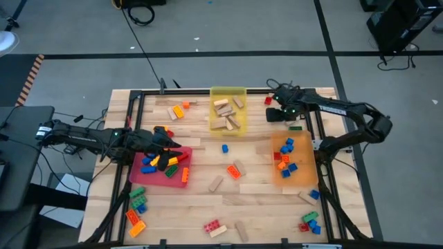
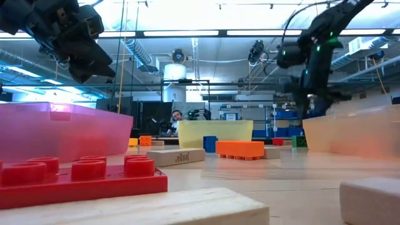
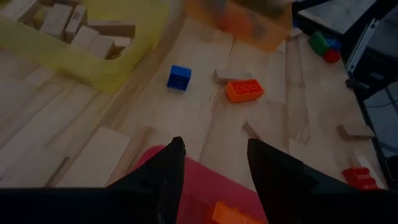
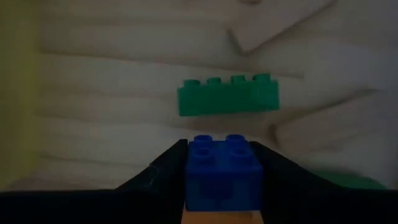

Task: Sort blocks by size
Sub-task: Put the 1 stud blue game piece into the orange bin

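**Three trays filling, one blue brick in the jaws**

Three trays are sitting on the table (image 1: 208, 197). The yellow tray (image 1: 228, 93) is holding only tan wooden blocks (image 1: 228, 115). The orange tray (image 1: 304, 173) is holding small blue bricks (image 1: 288, 146) with a few red or orange ones. The red tray (image 1: 166, 181) is holding longer studded bricks (image 1: 160, 163) in yellow, blue, red and orange.

The right gripper (image 4: 217, 163) is hovering beside the yellow tray, its jaws closed narrowly around a small blue brick (image 4: 222, 171). Just beyond the jaw tips, a long green brick (image 4: 227, 94) is lying flat on the wood, apart from the held brick.

The left gripper (image 3: 211, 163) is hanging over the red tray's edge, jaws spread with nothing between them. Ahead of them, a blue brick (image 3: 179, 77), an orange brick (image 3: 244, 90) and a wooden block (image 3: 230, 75) are lying loose on the table.
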Available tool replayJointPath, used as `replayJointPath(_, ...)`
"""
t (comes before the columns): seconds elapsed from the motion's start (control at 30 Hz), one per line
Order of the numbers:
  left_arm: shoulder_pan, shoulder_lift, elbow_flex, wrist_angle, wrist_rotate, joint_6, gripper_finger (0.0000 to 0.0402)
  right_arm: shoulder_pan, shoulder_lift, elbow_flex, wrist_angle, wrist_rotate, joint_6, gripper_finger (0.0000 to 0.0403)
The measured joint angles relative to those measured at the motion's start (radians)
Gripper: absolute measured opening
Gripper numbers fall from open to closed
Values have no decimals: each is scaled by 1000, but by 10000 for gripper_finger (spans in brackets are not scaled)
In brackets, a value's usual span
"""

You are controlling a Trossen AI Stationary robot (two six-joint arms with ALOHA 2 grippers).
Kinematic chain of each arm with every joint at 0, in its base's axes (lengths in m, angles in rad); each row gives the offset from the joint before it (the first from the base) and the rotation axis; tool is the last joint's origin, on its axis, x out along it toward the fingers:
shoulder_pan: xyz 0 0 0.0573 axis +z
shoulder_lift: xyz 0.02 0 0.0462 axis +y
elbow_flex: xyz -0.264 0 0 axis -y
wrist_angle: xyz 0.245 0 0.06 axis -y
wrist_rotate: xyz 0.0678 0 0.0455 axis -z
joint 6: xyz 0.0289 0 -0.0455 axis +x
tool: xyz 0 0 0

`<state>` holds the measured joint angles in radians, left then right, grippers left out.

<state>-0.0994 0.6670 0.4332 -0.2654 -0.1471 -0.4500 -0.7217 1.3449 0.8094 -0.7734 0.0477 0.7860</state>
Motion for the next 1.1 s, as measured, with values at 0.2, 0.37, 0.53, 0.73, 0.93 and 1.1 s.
replayJointPath(0.2,0,0,0,47,0,0,184,52,-153,90,-185,8,60,159)
replayJointPath(0.37,0,0,0,47,0,0,184,200,-312,101,-342,42,242,159)
replayJointPath(0.53,0,0,0,47,0,0,184,443,-401,95,-451,94,503,159)
replayJointPath(0.73,0,0,0,47,0,0,184,710,-374,4,-468,94,786,159)
replayJointPath(0.93,0,0,0,50,0,0,184,856,-300,-81,-460,30,939,159)
replayJointPath(1.1,0,0,0,75,0,0,184,886,-230,-103,-459,34,977,160)
